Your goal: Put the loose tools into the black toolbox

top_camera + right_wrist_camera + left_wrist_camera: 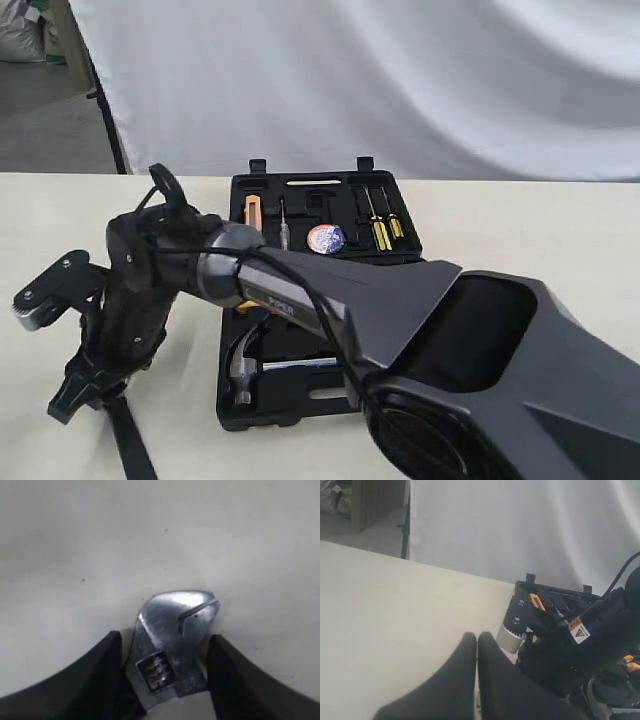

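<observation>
The adjustable wrench [170,625] lies on the pale table, and its silver head fills the gap between my right gripper's [165,636] black fingers, which are closed against its sides. In the exterior view that gripper [85,385] has reached across to the near left of the table, with the wrench's black handle [128,440] sticking out below it. The black toolbox [300,410] lies open beside it. The claw hammer [245,365] rests in its near half and the tape roll [326,238] in its far half. My left gripper [477,636] is shut on nothing, above bare table.
Yellow-handled screwdrivers [380,232] and an orange-handled tool [253,212] sit in the toolbox's far half. A white cloth backdrop [400,80] hangs behind the table. The right arm's bulky body [450,350] crosses over the near part of the toolbox.
</observation>
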Action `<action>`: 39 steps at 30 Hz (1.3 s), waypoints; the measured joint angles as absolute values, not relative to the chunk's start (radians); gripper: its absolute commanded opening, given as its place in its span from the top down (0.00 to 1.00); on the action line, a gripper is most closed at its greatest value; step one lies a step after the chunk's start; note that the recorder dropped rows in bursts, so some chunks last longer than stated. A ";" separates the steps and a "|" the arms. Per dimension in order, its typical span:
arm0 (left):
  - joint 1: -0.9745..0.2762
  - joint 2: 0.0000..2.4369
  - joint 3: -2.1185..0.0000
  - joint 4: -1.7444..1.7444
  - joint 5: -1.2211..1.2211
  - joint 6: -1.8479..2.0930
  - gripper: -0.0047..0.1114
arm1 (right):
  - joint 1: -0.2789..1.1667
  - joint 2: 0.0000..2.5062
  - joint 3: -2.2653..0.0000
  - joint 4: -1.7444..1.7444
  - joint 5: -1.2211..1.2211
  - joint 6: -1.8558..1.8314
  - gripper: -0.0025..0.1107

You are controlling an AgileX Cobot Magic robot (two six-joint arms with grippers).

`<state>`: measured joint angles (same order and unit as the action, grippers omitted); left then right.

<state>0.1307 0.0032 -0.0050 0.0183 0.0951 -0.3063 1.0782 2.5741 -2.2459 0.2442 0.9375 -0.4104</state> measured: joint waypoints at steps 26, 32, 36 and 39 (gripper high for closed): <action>0.131 0.003 -0.005 0.018 0.095 -0.306 0.95 | 1.067 2.506 -2.259 0.252 1.155 -0.424 0.98; 0.131 0.003 -0.005 0.018 0.095 -0.306 0.95 | 1.067 2.506 -2.259 0.256 1.155 -0.424 0.98; 0.131 0.003 -0.005 0.018 0.095 -0.306 0.95 | 1.067 2.506 -2.259 0.258 1.155 -0.424 0.98; 0.131 0.003 -0.005 0.018 0.095 -0.306 0.95 | 1.067 2.506 -2.259 0.258 1.167 -0.424 0.98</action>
<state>0.1307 0.0032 -0.0050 0.0183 0.0951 -0.3063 1.0668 2.5064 -2.2588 0.2585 1.1672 -0.4236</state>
